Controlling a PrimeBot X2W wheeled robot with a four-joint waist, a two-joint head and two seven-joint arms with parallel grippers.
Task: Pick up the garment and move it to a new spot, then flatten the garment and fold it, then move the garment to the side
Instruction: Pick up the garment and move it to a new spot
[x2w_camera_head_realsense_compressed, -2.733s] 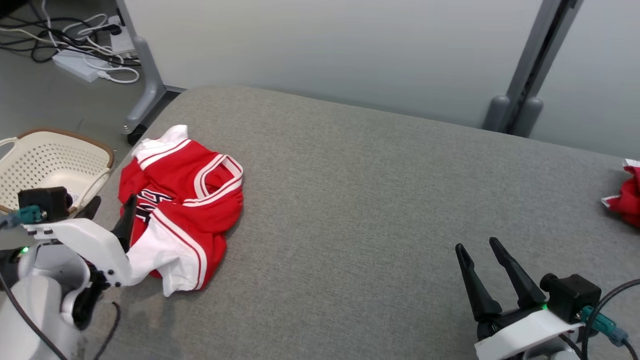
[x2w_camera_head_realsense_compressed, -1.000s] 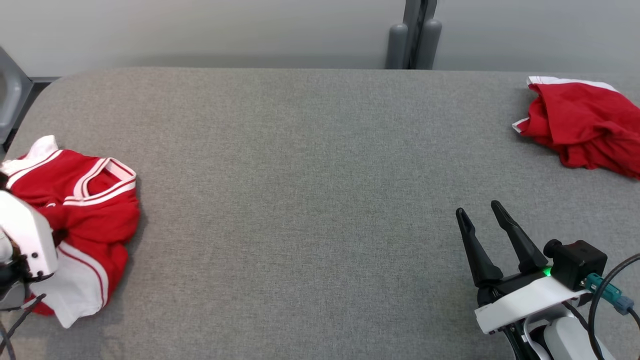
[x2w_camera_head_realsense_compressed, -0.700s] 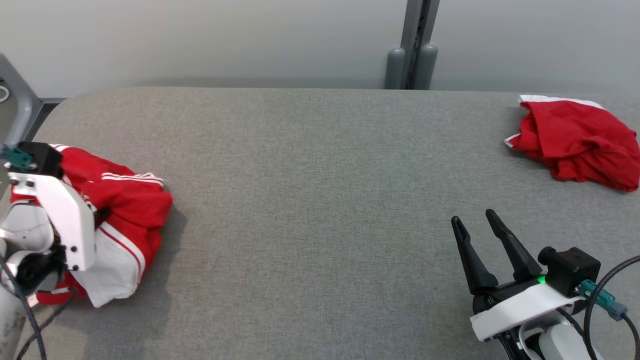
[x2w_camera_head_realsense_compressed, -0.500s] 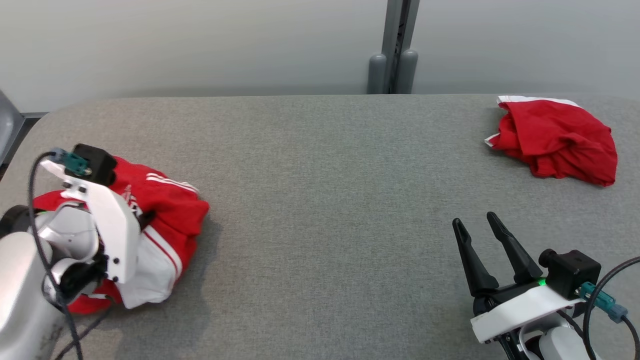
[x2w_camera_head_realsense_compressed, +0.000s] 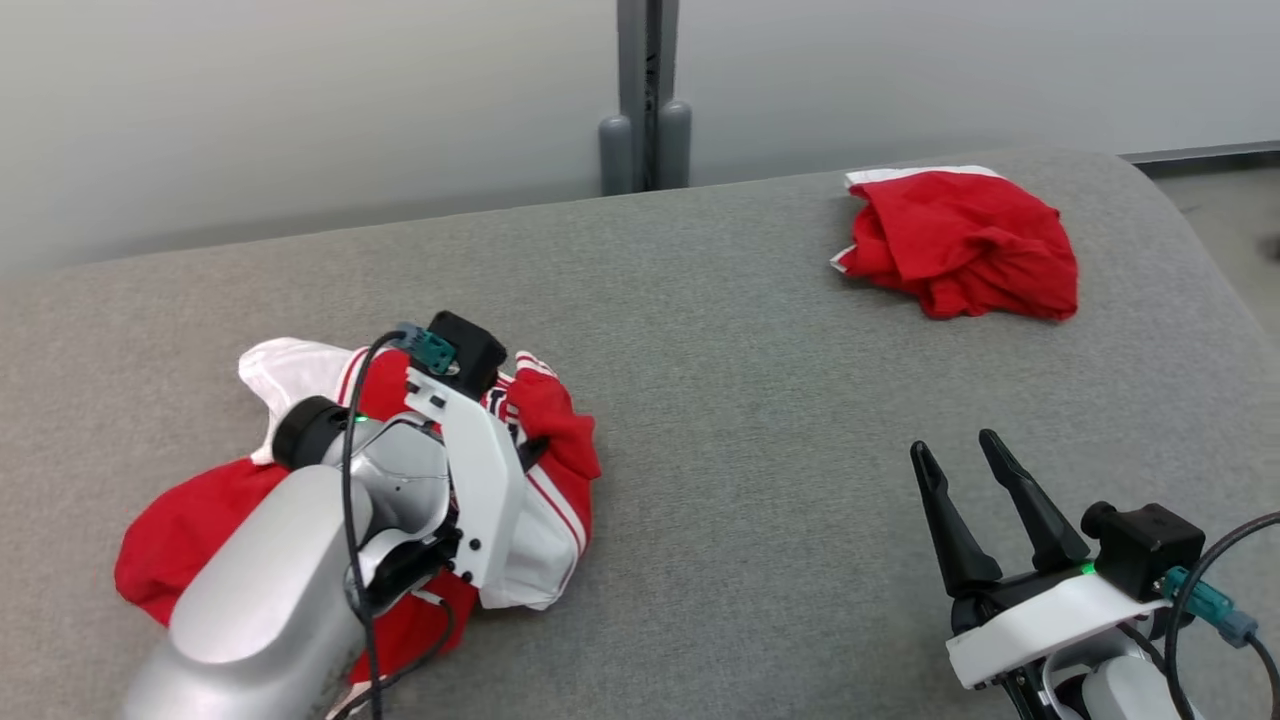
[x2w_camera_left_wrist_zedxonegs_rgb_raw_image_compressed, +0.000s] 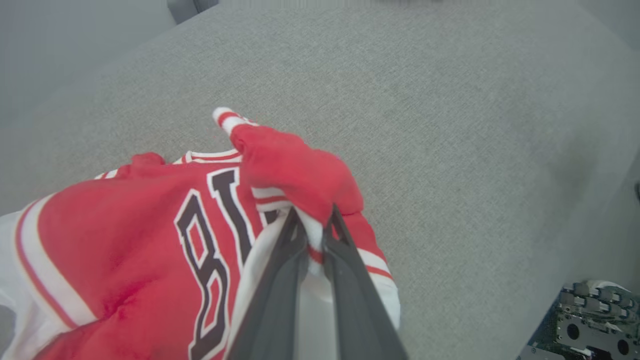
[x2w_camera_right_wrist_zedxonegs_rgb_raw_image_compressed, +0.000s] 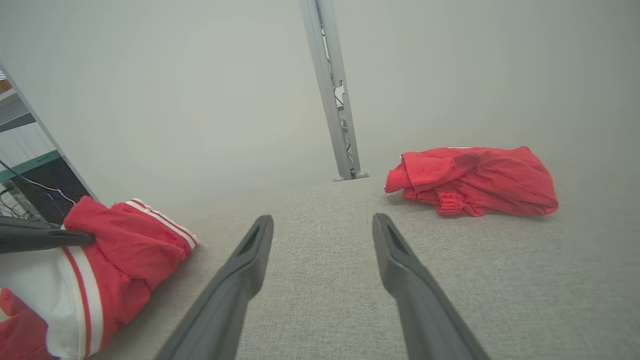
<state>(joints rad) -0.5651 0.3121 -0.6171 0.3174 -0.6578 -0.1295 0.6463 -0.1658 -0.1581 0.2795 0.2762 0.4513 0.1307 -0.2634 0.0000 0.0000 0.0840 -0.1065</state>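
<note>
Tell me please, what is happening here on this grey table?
The robot's left gripper is shut on a fold of the red and white jersey, which lies bunched on the grey table, not yet flattened or folded. The right gripper is open and holds nothing, low at the near right. A second red garment lies crumpled at the far right of the table, apart from both grippers.

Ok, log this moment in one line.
phase: pick-and-move | left pincer: shut on jersey | right pincer: open, empty | other red garment: far right, untouched
</note>
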